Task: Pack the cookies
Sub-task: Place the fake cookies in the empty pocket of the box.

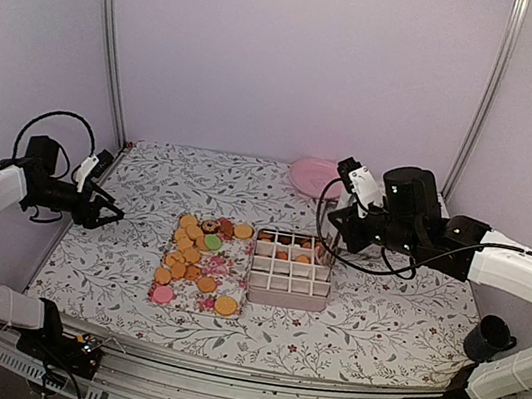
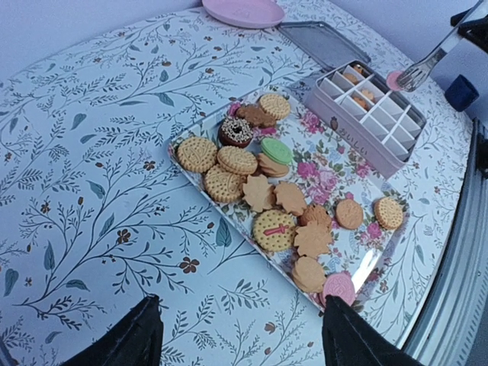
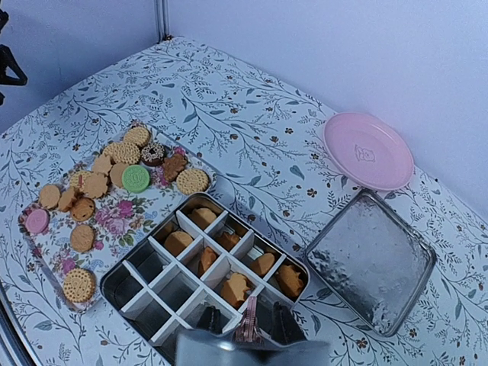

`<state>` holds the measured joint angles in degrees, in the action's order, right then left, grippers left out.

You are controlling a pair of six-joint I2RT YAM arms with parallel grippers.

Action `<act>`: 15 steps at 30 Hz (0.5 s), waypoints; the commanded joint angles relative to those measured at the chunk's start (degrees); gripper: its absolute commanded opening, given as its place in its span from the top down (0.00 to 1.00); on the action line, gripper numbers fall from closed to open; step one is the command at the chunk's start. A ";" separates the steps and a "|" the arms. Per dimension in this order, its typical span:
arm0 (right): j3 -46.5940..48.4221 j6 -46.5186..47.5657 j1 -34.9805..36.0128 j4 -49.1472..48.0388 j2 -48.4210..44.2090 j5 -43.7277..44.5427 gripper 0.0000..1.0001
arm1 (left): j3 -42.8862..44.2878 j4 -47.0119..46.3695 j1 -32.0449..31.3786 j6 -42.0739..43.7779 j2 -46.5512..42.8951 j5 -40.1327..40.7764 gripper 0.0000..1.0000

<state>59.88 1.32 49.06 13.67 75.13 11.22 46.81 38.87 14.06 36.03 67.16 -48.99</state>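
Observation:
Several cookies point(image 1: 195, 254) lie on a flowered tray point(image 1: 223, 279) at mid table, mostly golden, with pink, green and dark ones point(image 2: 263, 194) among them. To the tray's right stands a divided tin point(image 1: 288, 286), and several of its far cells hold golden cookies point(image 3: 236, 288). My right gripper point(image 1: 328, 240) hovers over the tin's far right corner, shut on metal tongs that hold a pink cookie point(image 3: 247, 320). That pink cookie point(image 2: 393, 80) also shows in the left wrist view. My left gripper point(image 1: 110, 211) is open and holds nothing, over the cloth point(image 2: 244, 343) left of the tray.
A pink plate point(image 1: 312, 177) sits at the back, and the tin's metal lid point(image 3: 370, 259) lies right of the tin. A dark cup-shaped thing point(image 1: 489, 338) is at the right table edge. The flowered cloth point(image 1: 389, 320) covers the table.

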 commanded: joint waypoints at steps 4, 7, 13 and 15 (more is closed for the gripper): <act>-0.74 -1.04 -0.33 -0.08 -0.30 3.05 1.00 | 1.36 0.57 0.45 0.62 0.37 -1.28 0.28; -0.11 -0.58 -0.44 -0.50 0.54 3.66 1.00 | 1.44 0.59 0.52 0.54 0.34 -1.37 0.28; 1.49 0.97 -1.79 -1.76 1.26 2.92 1.00 | 1.70 0.59 0.47 0.44 0.33 -1.20 0.27; 2.00 1.43 -2.12 -1.89 1.97 2.69 1.00 | 1.71 0.59 0.45 0.44 0.38 -1.19 0.28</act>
<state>59.37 1.43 48.07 14.48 76.27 13.30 46.98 38.87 14.06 36.03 67.18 -49.30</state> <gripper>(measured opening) 0.213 0.725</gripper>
